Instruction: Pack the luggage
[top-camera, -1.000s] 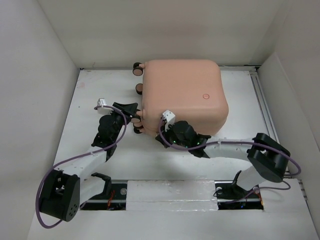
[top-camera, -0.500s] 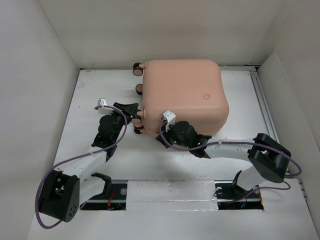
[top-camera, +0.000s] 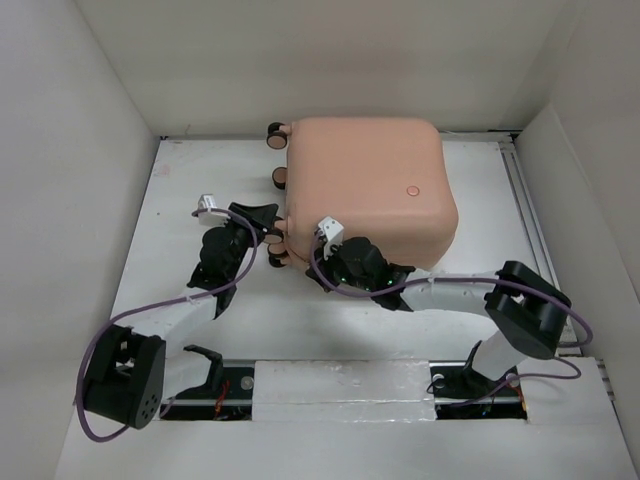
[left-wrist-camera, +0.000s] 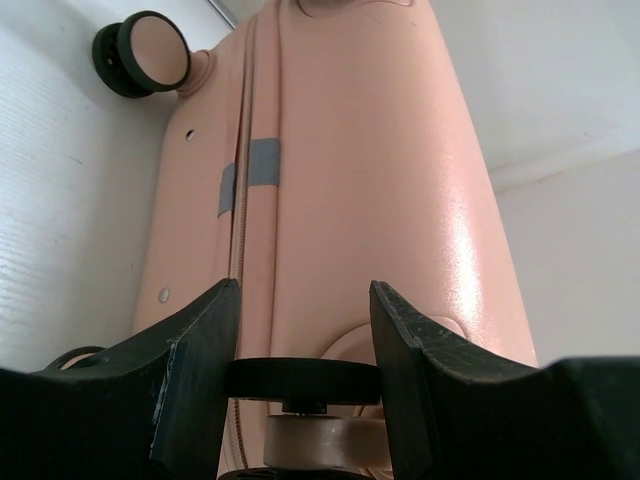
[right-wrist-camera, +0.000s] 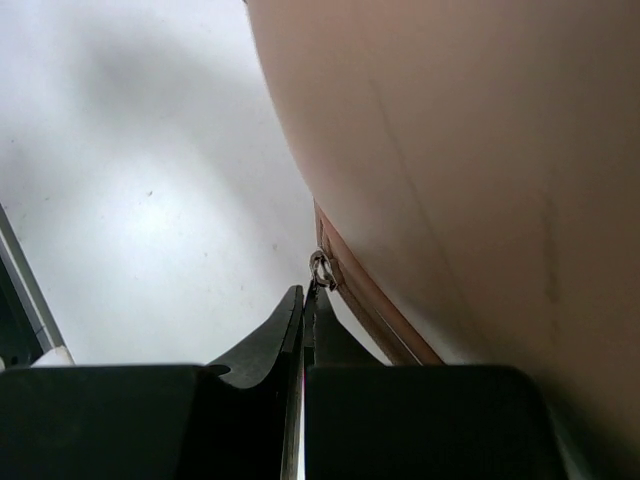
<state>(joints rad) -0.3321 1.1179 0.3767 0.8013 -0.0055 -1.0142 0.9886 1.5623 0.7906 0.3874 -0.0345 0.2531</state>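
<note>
The pale peach-pink luggage (top-camera: 365, 185) lies closed and flat on the white table, wheels to the left. My left gripper (top-camera: 268, 232) is shut on a caster wheel (left-wrist-camera: 302, 382) at its near left corner; the black wheel disc sits between both fingers. My right gripper (top-camera: 322, 243) is at the near edge of the luggage (right-wrist-camera: 480, 150), shut on the metal zipper pull (right-wrist-camera: 320, 270), whose tab is pinched between the fingertips. The zipper seam (left-wrist-camera: 240, 200) runs along the side, with grey tape across it.
White walls enclose the table on the left, back and right. Another caster wheel (left-wrist-camera: 143, 53) shows at the far corner, and two more (top-camera: 273, 137) at the luggage's far left. A rail runs along the right side (top-camera: 520, 190).
My right gripper has slid left along the near edge of the luggage with the zipper pull. My left gripper has stayed on the wheel.
</note>
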